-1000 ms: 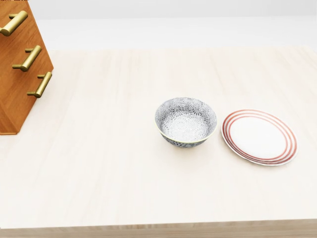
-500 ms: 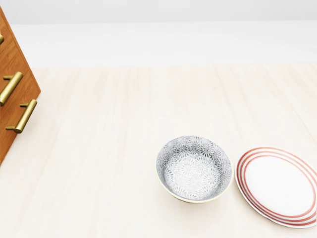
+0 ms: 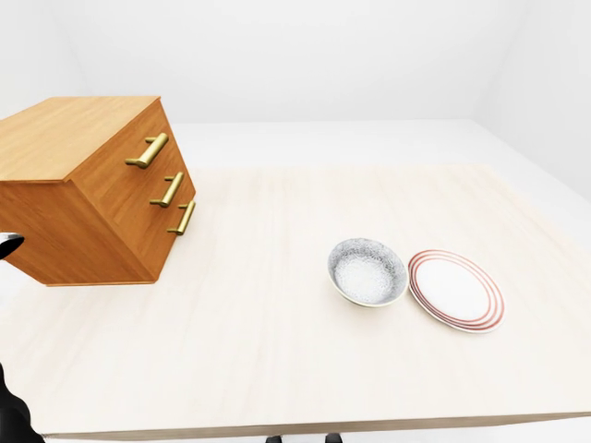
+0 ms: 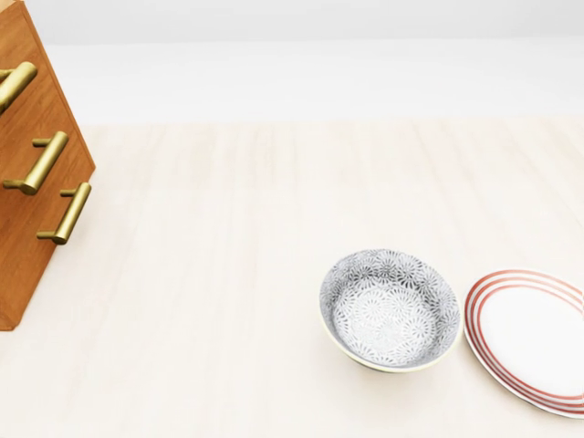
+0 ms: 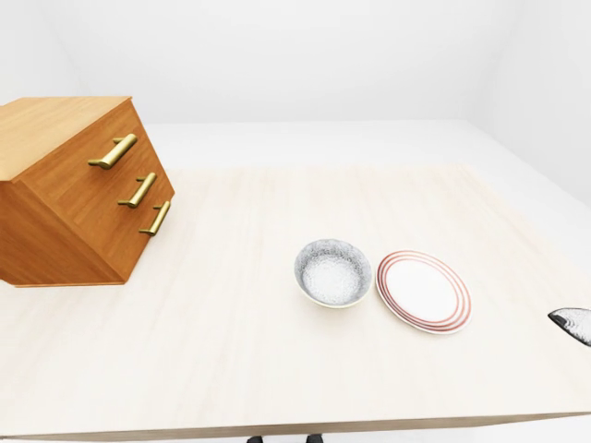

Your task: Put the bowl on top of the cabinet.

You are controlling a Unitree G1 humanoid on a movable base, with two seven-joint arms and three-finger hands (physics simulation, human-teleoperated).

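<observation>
The grey-patterned bowl [image 4: 390, 310] stands upright on the pale wooden table [image 3: 259, 351], right of the middle, with nothing touching it. The wooden cabinet [image 3: 83, 185] with three brass handles rests on the table at the left, and its flat top [image 3: 65, 134] is bare. Only a dark sliver of my left hand [image 3: 8, 245] shows at the left edge of the left-eye view, far from the bowl. A grey tip of my right hand [image 5: 573, 324] pokes in at the right edge of the right-eye view. Neither hand's fingers can be made out.
A white plate with red rings [image 3: 457, 290] lies just right of the bowl, almost touching it. The table's near edge [image 5: 295, 427] runs along the bottom of the eye views. White floor and walls lie beyond the table.
The head view has shifted: things first slid down the picture, then to the right, bringing more of the cabinet in. Bowl and plate keep their places beside each other.
</observation>
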